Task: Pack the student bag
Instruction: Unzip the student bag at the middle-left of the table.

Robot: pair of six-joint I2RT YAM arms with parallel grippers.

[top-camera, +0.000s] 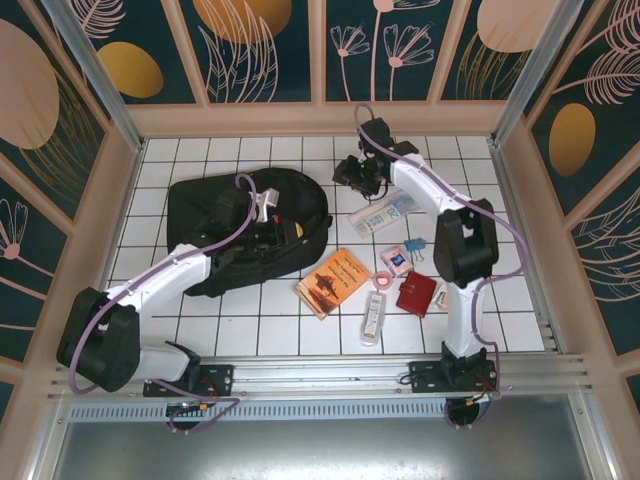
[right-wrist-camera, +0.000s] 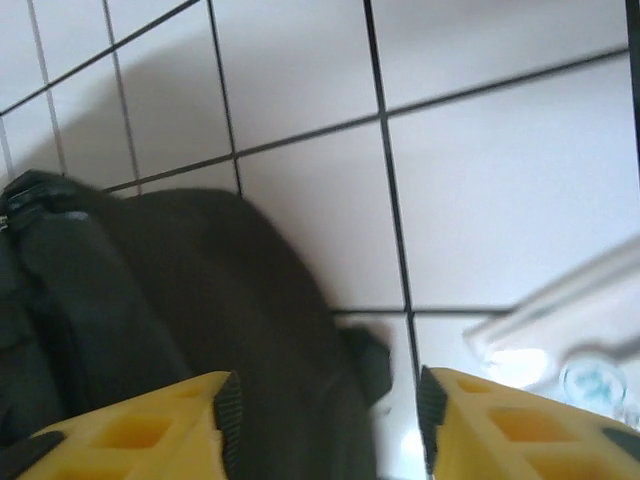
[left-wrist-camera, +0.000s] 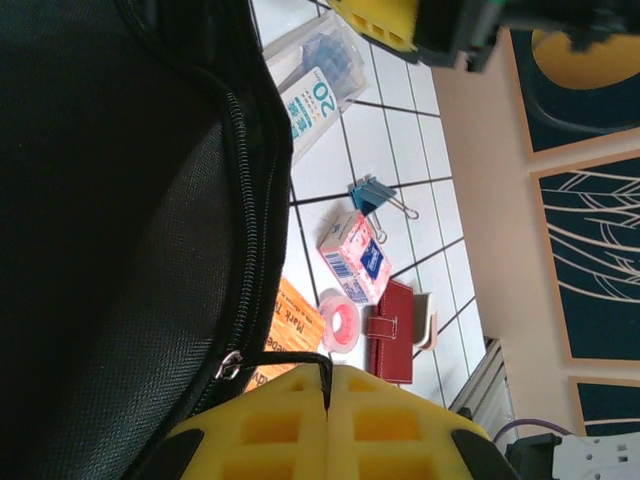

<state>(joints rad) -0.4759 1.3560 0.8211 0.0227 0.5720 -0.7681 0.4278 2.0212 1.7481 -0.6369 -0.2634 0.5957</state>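
Student bag, large soft black fabric backpack (top-camera: pixel 245 235), from above on white tiled tabletop (top-camera: pixel 500 300); orange book (top-camera: pixel 333 282) right of it, unpacked. Left wrist: left gripper (left-wrist-camera: pixel 328 385) jaws clamped on black zipper cord (left-wrist-camera: pixel 285 354). Right wrist: right gripper (right-wrist-camera: pixel 327 392) jaws apart over bag edge. Likely opening stage.

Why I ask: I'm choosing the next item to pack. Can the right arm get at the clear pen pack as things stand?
Probably yes. The right pincer hangs open close beside the pen pack, which lies uncovered on the tiles. The student bag sits off to one side of it.
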